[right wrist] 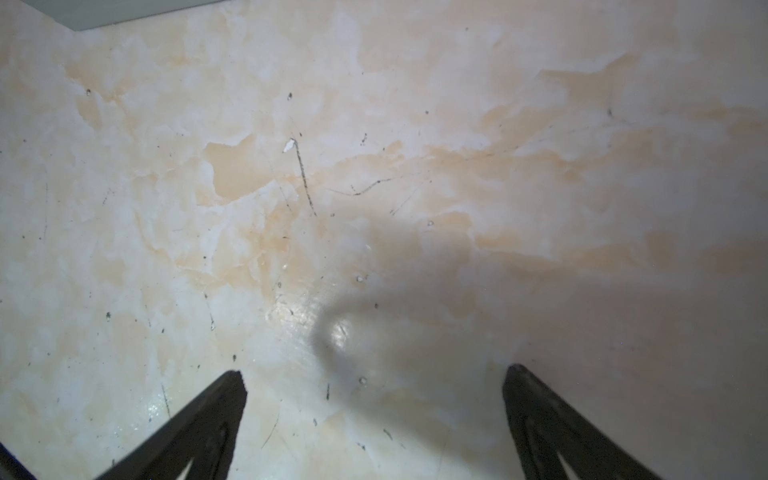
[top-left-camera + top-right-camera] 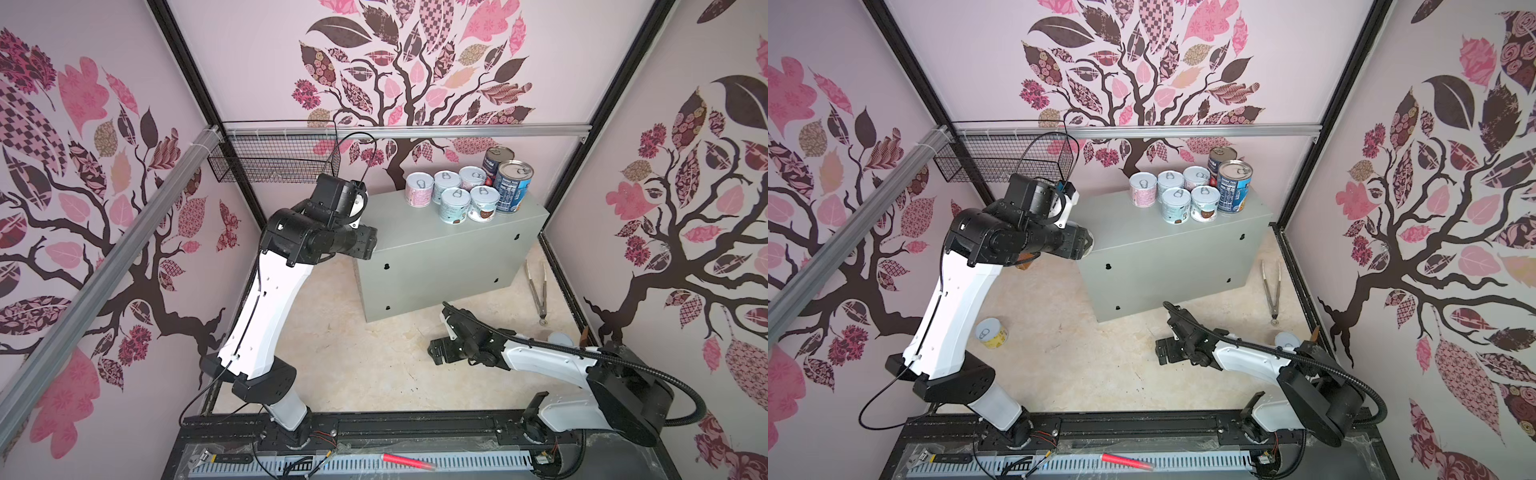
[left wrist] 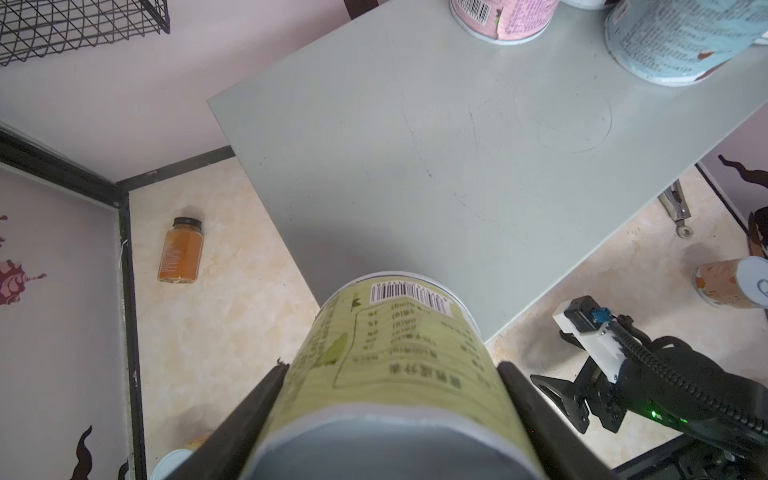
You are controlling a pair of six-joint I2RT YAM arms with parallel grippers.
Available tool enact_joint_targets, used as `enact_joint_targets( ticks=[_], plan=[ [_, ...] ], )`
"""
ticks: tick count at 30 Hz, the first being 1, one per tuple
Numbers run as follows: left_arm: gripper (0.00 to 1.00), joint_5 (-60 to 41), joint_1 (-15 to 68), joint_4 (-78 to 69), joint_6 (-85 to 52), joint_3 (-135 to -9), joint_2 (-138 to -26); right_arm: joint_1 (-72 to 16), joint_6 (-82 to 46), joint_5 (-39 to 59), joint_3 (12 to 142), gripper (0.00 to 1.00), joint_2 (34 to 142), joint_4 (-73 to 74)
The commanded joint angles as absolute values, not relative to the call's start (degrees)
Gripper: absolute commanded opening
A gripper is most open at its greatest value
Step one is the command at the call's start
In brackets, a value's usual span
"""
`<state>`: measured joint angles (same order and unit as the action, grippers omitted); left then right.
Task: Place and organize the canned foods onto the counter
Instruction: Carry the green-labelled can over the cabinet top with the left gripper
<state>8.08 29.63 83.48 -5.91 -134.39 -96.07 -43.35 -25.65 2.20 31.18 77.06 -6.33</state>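
Closest to the base, the right gripper [image 1: 376, 371] hangs low over the marbled floor [image 1: 374, 166], jaws spread wide with nothing between them. A yellow can [image 2: 991, 332] sits on that floor out past the left arm. An orange can [image 3: 731, 282] stands upright near the right arm, so neither is up on top yet.

Further in, the left gripper [image 3: 392, 368] is closed roughly halfway around a green can [image 3: 395, 324], gripping it by its sides right at the near left corner of the desk [image 3: 415, 145]. Whether the can touches the top is impossible to tell. At the far right end, seven cans [image 2: 483, 203] stand packed close together, the two tall ones on the right.

What could go wrong: the green can looks tilted rather than upright, so letting go here would probably send it toppling or rolling off that corner. Carrying it toward the group too low could catch the desk's edge. Squeezing it in too tight could knock the packed ones into each other.
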Motion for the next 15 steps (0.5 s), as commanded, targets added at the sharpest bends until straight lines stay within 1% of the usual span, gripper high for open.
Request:
enact_joint_targets(
  ticks=[1,4,10,15],
  plan=[
    [0.62,6.9,29.6,79.8,-5.8,-137.3,-99.1,-43.5,-25.9,2.4,29.7,1.0,76.5,-8.2],
    [0.63,6.5,29.7,79.8,-5.9,-137.9,-100.5,-43.5,-26.0,2.4,29.6,1.0,76.5,-8.2],
    [0.69,6.8,29.7,80.1,-5.6,-140.5,-102.7,-43.5,-25.8,2.4,29.9,1.0,76.9,-8.0],
    [0.71,7.0,29.7,79.4,-5.4,-142.9,-104.6,-43.6,-25.6,2.5,30.1,1.0,77.3,-8.1]
  ],
)
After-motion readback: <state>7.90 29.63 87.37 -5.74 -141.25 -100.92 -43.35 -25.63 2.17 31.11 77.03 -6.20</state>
